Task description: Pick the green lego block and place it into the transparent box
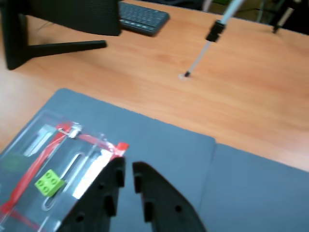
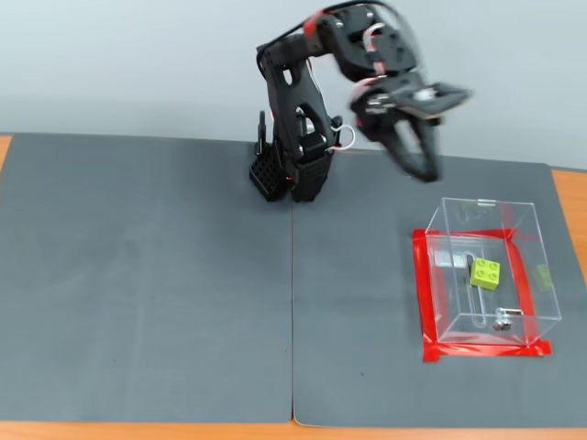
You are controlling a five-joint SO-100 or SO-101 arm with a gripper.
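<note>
While raised, fingers (image 2: 427, 170) downturned, empty.

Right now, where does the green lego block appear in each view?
Wrist view: the green lego block is at lower left, inside the transparent box, left of the black jaws.
Fixed view: the block is at right of centre, on the box floor.
Shared landmark: the red tape at the box's bottom.
</note>
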